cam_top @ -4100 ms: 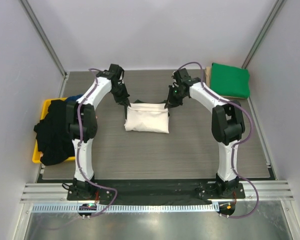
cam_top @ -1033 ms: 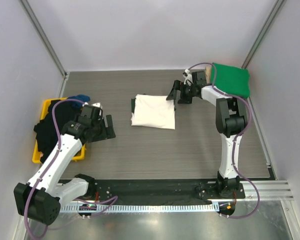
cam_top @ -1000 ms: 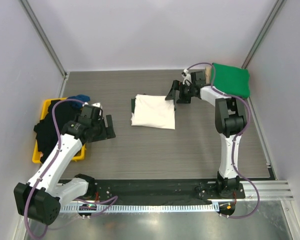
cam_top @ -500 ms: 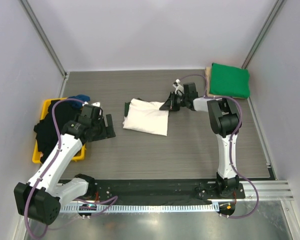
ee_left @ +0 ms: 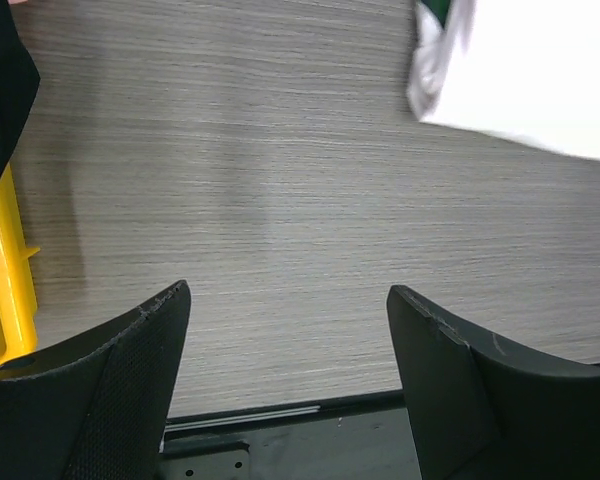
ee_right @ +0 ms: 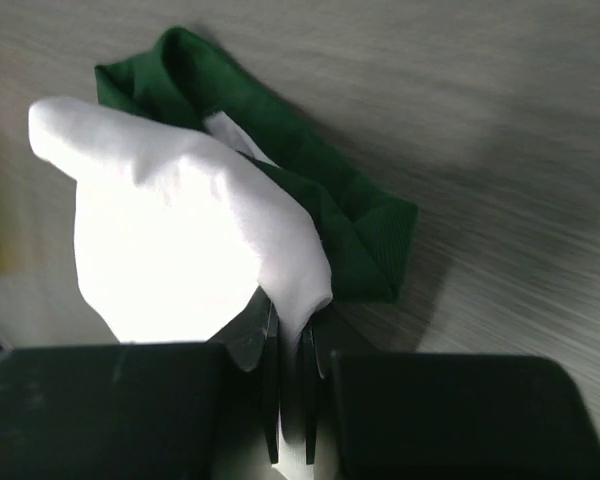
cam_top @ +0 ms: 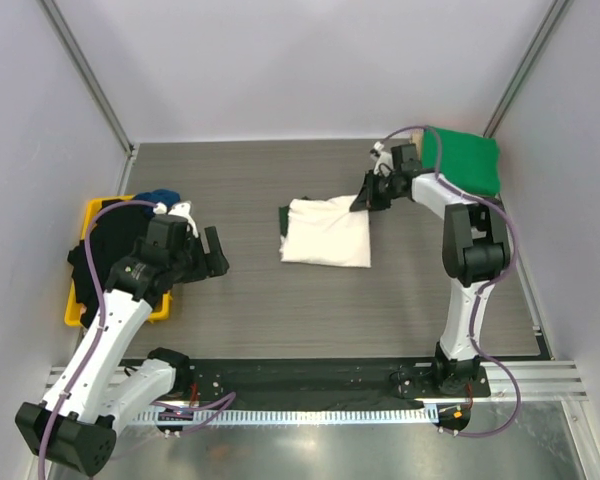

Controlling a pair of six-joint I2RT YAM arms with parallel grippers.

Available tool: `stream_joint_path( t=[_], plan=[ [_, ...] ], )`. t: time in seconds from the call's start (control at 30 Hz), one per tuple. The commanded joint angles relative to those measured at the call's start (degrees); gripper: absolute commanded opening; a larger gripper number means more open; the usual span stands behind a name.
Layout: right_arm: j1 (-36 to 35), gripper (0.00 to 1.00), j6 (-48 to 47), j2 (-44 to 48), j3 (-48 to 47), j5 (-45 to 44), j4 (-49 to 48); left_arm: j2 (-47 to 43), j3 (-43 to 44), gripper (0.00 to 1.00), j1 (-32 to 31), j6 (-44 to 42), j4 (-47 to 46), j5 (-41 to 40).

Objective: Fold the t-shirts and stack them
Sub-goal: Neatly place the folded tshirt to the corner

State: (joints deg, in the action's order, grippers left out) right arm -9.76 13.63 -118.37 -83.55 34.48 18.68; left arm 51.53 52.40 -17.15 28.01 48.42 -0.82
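Grey wood-grain table (cam_top: 280,310), pale walls on three sides. Cream tee (cam_top: 327,230) lies folded in a rough rectangle at centre frame, slightly right of middle, flat on the table. A dark green bit shows at its left edge. Its upper right corner is lifted a little.

Right claw (cam_top: 363,200) is at that corner, clenched on the cream cloth. Right wrist view: the fingers are nearly together with a fold of cream tee (ee_right: 170,230) pinched between them at the right claw (ee_right: 288,330). The dark green sleeve (ee_right: 310,190) is bunched just behind the white fold and rests on the table.

Green tee (cam_top: 461,160) sits folded at the upper right corner of the table, well apart from the cream one.

Left claw (cam_top: 218,255) is at left of frame, released, jaws wide, nothing between them. Left wrist view: left claw (ee_left: 288,295) over bare table, the edge of the cream tee (ee_left: 540,70) at upper right.

Yellow tray (cam_top: 75,310) at the left edge holds a heap of black tees (cam_top: 105,260) spilling over its rim. Blue tee (cam_top: 160,195) pokes out at the heap's top. The tray (ee_left: 5,270) and black cloth also show at the left edge of the left wrist view.
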Motion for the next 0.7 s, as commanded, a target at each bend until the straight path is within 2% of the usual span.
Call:
stream_joint_path(
  t=[0.0, 0.2, 0.33, 0.67],
  plan=[
    [2.81, 0.01, -10.0, 6.3, -6.88, -9.68, 11.81, -0.29, -0.37, 0.8, -0.08, -0.41, -2.63, 1.35],
    [6.06, 0.01, -15.82, 8.59, -14.35, -19.6, 18.49, -0.46, -0.37, 0.8, -0.08, -0.32, -2.54, 1.52],
    [8.88, 0.01, -18.45, 7.63, -22.51, -21.91, 21.66, -0.38, -0.55, 0.79, -0.08, -0.15, -2.55, 1.17],
    [11.43, 0.01, -25.58, 6.92, -32.37, -29.29, 25.27, 1.91, -0.72, 0.78, -0.17, -0.06, -2.81, 2.49]
  ],
)
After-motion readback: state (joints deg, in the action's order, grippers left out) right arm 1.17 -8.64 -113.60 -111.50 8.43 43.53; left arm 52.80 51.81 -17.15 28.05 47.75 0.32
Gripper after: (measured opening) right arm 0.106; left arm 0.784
